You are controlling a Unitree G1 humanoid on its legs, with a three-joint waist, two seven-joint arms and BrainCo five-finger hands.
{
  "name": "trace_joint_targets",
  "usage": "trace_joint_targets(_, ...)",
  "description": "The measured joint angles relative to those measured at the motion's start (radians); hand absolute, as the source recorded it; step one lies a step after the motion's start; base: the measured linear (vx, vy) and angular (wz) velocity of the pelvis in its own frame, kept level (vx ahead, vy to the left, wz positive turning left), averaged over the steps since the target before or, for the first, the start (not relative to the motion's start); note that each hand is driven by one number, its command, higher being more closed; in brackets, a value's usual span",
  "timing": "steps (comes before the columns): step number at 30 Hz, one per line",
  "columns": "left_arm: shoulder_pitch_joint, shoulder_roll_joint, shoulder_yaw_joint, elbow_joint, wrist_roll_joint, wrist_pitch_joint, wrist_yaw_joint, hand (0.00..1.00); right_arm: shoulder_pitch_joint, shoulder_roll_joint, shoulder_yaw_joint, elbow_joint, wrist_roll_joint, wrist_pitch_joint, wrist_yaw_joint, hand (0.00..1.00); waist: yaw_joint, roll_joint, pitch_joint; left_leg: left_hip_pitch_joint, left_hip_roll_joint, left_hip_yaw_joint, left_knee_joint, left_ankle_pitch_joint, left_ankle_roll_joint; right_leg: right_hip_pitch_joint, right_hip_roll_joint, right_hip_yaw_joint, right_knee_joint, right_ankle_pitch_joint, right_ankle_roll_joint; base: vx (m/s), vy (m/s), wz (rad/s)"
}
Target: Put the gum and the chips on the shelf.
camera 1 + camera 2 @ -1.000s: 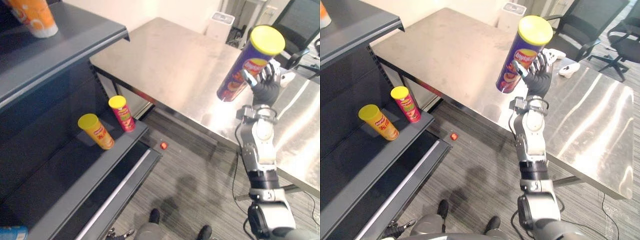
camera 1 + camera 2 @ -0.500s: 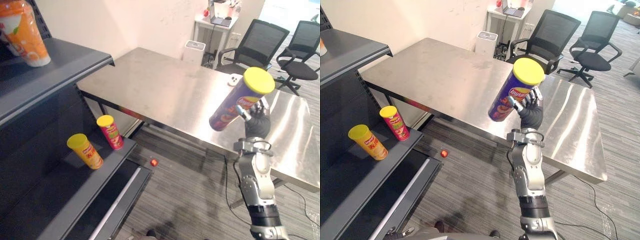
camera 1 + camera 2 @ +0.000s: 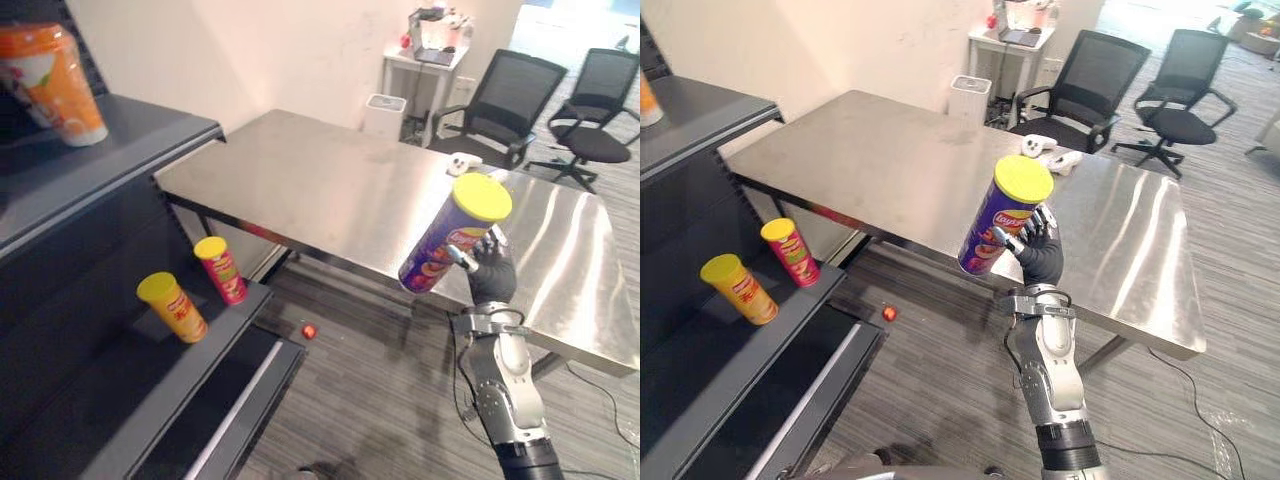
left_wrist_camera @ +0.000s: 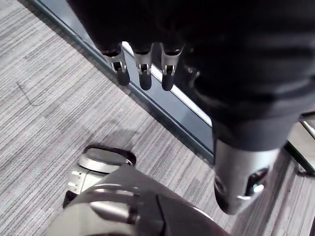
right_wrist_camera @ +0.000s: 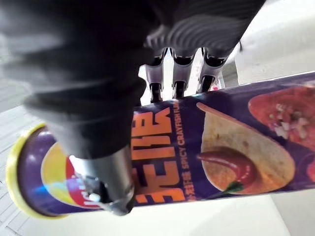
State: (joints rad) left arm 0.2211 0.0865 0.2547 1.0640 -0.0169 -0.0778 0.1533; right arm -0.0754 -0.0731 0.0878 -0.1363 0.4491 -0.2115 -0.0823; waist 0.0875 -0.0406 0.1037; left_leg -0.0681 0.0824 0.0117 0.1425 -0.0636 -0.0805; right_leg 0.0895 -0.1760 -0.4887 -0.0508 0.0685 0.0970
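**Shiny counter (image 3: 330,190), dark shelf (image 3: 140,385), chips can (image 3: 452,245) up in the air**

In the head views you see a room with a long steel counter and black chairs behind it. The shelf stands on your left. A yellow can (image 3: 172,307) and a red can (image 3: 220,270) lean on its low board. Your right hand (image 3: 492,278) holds the purple chips can tilted, by the counter's front edge and well apart from the shelf.

In the left wrist view, your left hand (image 4: 142,73) hangs loose over the grey floor and holds nothing.

In the right wrist view, the fingers (image 5: 179,73) and thumb wrap round the can's middle. The can is probably light, stiff and smooth. It could slip or dent, so hold it at the middle and squeeze gently.
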Motion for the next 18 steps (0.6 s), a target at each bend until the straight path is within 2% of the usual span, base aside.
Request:
trace_joint_targets(2, -0.001, -0.008, 0.011, -0.001, -0.002, 0.001, 0.004, 0.0, -0.015, -0.002, 0.02, 0.012, 0.003, 0.0, 0.001, 1.0, 0.002, 0.02, 0.014, -0.024, 0.002, -0.04, -0.014, 0.017, -0.019, -0.006, 0.003, -0.048, 0.013, -0.016, -0.006, -0.15, -0.085, 0.71)
trace_joint_targets(3, 0.003, -0.027, 0.02, 0.0, -0.005, 0.001, 0.009, 0.0, -0.04, -0.01, 0.04, 0.033, 0.002, 0.001, 0.0, 1.0, 0.013, 0.044, 0.029, -0.037, 0.012, -0.044, -0.054, 0.017, -0.019, -0.021, 0.008, -0.078, 0.04, -0.03, -0.014, -0.17, -0.106, 0.74)
trace_joint_targets(5, 0.006, -0.034, 0.019, 0.001, -0.01, 0.002, 0.016, 0.0, -0.049, -0.01, 0.038, 0.035, 0.001, 0.002, -0.002, 1.0, 0.028, 0.048, 0.032, -0.035, 0.025, 0.008, -0.116, 0.002, -0.01, -0.033, 0.003, -0.111, 0.034, -0.032, -0.018, -0.11, -0.06, 0.63)
trace_joint_targets(6, -0.006, -0.03, 0.031, 0.005, -0.011, 0.003, 0.021, 0.0, -0.058, -0.006, 0.027, 0.036, -0.002, 0.001, -0.003, 1.0, 0.028, 0.024, 0.039, -0.065, 0.028, 0.131, -0.074, 0.0, 0.064, -0.055, -0.031, -0.149, 0.026, -0.032, -0.024, -0.08, 0.012, 0.75)
trace_joint_targets(7, -0.005, -0.032, 0.037, 0.011, -0.011, 0.003, 0.022, 0.0, -0.063, -0.009, 0.015, 0.036, -0.004, 0.001, -0.005, 1.0, 0.026, 0.032, 0.038, -0.1, 0.036, 0.2, 0.001, 0.008, 0.096, -0.066, -0.046, -0.174, 0.041, -0.033, -0.035, -0.03, 0.019, 1.0)
trace_joint_targets(8, 0.0, -0.047, 0.055, 0.01, -0.011, 0.003, 0.026, 0.0, -0.069, -0.014, -0.01, 0.035, -0.01, 0.001, -0.015, 1.0, 0.024, 0.078, 0.037, -0.13, 0.07, 0.333, 0.147, 0.051, 0.156, -0.067, -0.04, -0.221, 0.073, -0.042, -0.035, -0.01, 0.014, 1.4)
trace_joint_targets(9, 0.004, -0.064, 0.051, 0.006, -0.009, 0.003, 0.03, 0.0, -0.069, -0.03, -0.043, 0.036, -0.012, -0.002, -0.035, 1.0, 0.003, 0.111, 0.03, -0.135, 0.073, 0.391, 0.111, 0.075, 0.122, -0.057, -0.037, -0.276, 0.087, -0.058, -0.024, 0.0, 0.027, 1.49)
trace_joint_targets(10, 0.003, -0.063, 0.046, -0.003, -0.009, 0.0, 0.031, 0.0, -0.07, -0.03, -0.062, 0.037, -0.012, -0.002, -0.043, 1.0, 0.001, 0.108, 0.031, -0.134, 0.063, 0.391, 0.074, 0.109, 0.117, -0.054, -0.043, -0.301, 0.084, -0.06, -0.024, -0.07, 0.057, 1.55)
trace_joint_targets(11, -0.004, -0.056, 0.053, -0.009, -0.006, 0.0, 0.034, 0.0, -0.07, -0.03, -0.091, 0.035, -0.017, -0.002, -0.045, 1.0, -0.001, 0.092, 0.033, -0.115, 0.021, 0.389, -0.042, 0.195, 0.118, -0.047, -0.054, -0.348, 0.057, -0.059, -0.024, -0.1, 0.095, 1.25)
trace_joint_targets(12, -0.023, -0.058, 0.063, 0.011, 0.0, 0.006, 0.036, 0.0, -0.068, -0.024, -0.107, 0.032, -0.019, -0.003, -0.045, 1.0, -0.002, 0.081, 0.038, -0.096, 0.018, 0.455, -0.046, 0.155, 0.162, -0.031, -0.062, -0.407, 0.047, -0.048, -0.03, -0.07, 0.081, 1.14)
trace_joint_targets(13, -0.022, -0.06, 0.066, 0.014, 0.0, 0.011, 0.035, 0.0, -0.062, -0.021, -0.112, 0.031, -0.02, -0.003, -0.046, 1.0, -0.004, 0.08, 0.038, -0.086, 0.026, 0.502, -0.014, 0.112, 0.163, -0.023, -0.064, -0.427, 0.049, -0.049, -0.029, -0.03, 0.123, 1.12)
trace_joint_targets(14, -0.004, -0.063, 0.064, 0.013, 0.002, 0.015, 0.036, 0.0, -0.051, -0.026, -0.119, 0.029, -0.026, -0.003, -0.049, 1.0, -0.008, 0.085, 0.039, -0.049, 0.032, 0.538, -0.013, 0.065, 0.134, 0.003, -0.059, -0.466, 0.054, -0.055, -0.012, 0.0, 0.078, 0.76)
trace_joint_targets(16, -0.001, -0.064, 0.055, 0.011, 0.003, 0.015, 0.035, 0.0, -0.047, -0.028, -0.123, 0.026, -0.047, -0.003, -0.054, 1.0, -0.009, 0.097, 0.031, -0.032, 0.019, 0.519, -0.074, 0.062, 0.128, 0.014, -0.05, -0.491, 0.053, -0.051, -0.004, -0.06, 0.099, 0.6)
trace_joint_targets(18, -0.004, -0.056, 0.049, 0.008, 0.029, 0.013, 0.036, 0.0, -0.037, -0.023, -0.119, 0.005, -0.059, -0.002, -0.06, 1.0, -0.009, 0.087, 0.03, -0.03, -0.006, 0.492, -0.13, 0.078, 0.124, 0.014, -0.055, -0.515, 0.052, -0.043, 0.006, -0.1, 0.104, 0.47)
